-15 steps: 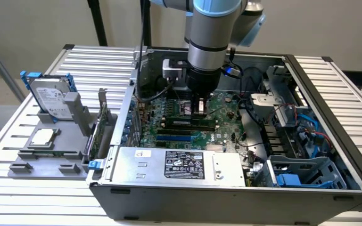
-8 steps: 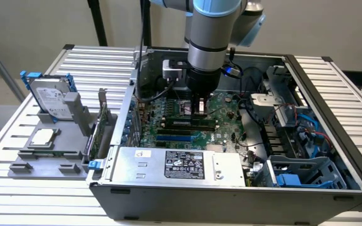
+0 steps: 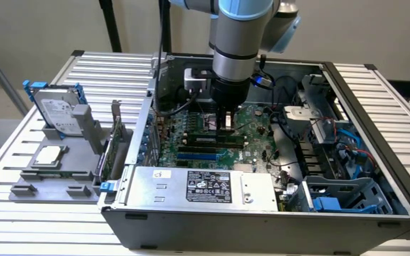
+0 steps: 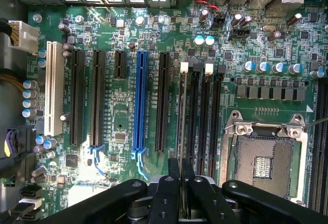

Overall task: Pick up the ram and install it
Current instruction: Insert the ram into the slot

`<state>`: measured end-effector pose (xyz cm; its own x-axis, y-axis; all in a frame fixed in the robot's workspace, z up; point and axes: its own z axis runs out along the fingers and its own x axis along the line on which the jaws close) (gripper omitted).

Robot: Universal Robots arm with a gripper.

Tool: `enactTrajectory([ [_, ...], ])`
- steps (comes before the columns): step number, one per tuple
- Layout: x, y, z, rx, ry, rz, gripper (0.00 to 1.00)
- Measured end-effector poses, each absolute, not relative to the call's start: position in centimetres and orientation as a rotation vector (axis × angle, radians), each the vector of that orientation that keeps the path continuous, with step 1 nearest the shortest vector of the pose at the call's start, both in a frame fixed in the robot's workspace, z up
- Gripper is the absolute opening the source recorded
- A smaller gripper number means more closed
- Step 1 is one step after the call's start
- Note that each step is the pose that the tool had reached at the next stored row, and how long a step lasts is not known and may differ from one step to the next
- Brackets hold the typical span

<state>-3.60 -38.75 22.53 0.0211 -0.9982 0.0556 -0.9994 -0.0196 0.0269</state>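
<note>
Arm [image 3: 235, 42] upright, ram [image 4: 181, 111] over motherboard [image 4: 128, 106]

Even, bright light covers my motherboard [image 4: 154, 80]; glare whitens the grille above its slots, and my claw [image 4: 180, 183] sits dark, softly blurred.

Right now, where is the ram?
The ram is held in the gripper inside the computer case, mid exterior view, over the motherboard's black memory slots.

The gripper is showing below the arm's wrist in the exterior view; the wrist view's edge is cropping the CPU socket [image 4: 264, 158].
</note>
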Motion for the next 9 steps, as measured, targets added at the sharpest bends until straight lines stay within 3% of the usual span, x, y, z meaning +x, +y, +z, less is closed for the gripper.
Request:
enactTrajectory([
  [3, -3.60, -38.75, 22.52, 2.203, -2.157, 0.033, 0.15],
  [4, -3.60, -38.75, 22.51, 2.203, -2.157, 0.032, 0.22],
  [9, -3.61, -38.75, 23.22, 2.201, -2.155, 0.028, 0.22],
])
